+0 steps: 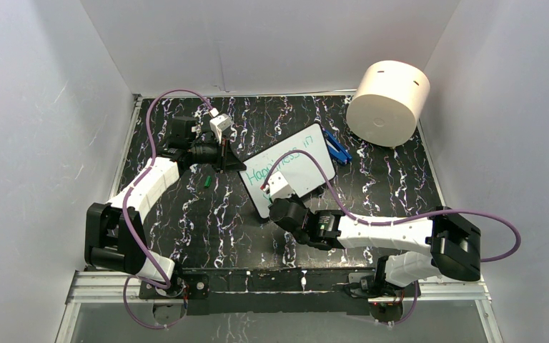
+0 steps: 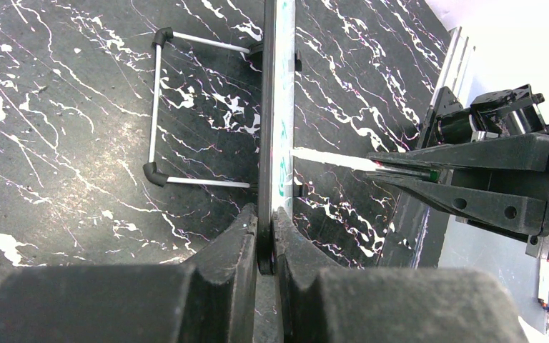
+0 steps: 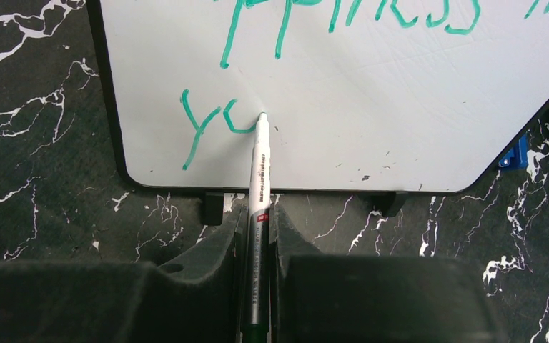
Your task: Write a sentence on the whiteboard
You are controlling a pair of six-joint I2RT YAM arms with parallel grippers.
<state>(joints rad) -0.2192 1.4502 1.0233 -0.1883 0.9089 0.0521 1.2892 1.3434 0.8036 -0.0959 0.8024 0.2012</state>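
The whiteboard (image 1: 307, 153) stands tilted on the dark marbled table, and its near-left edge is clamped in my left gripper (image 1: 237, 163). In the left wrist view the whiteboard (image 2: 277, 107) is edge-on, with my left gripper (image 2: 266, 214) shut on its black frame. My right gripper (image 3: 257, 214) is shut on a white-and-grey marker (image 3: 259, 164). The marker's tip touches the whiteboard (image 3: 372, 107) beside the teal letters "yo". The sentence (image 3: 357, 14) reads "Happiness in" on the top line. The marker (image 2: 329, 158) meets the board face from the right.
A big cream cylinder (image 1: 388, 102) lies at the back right. A blue object (image 1: 337, 146) sits by the board's right corner. A small green cap (image 1: 206, 181) lies left of the board. A wire stand (image 2: 156, 107) props the board from behind.
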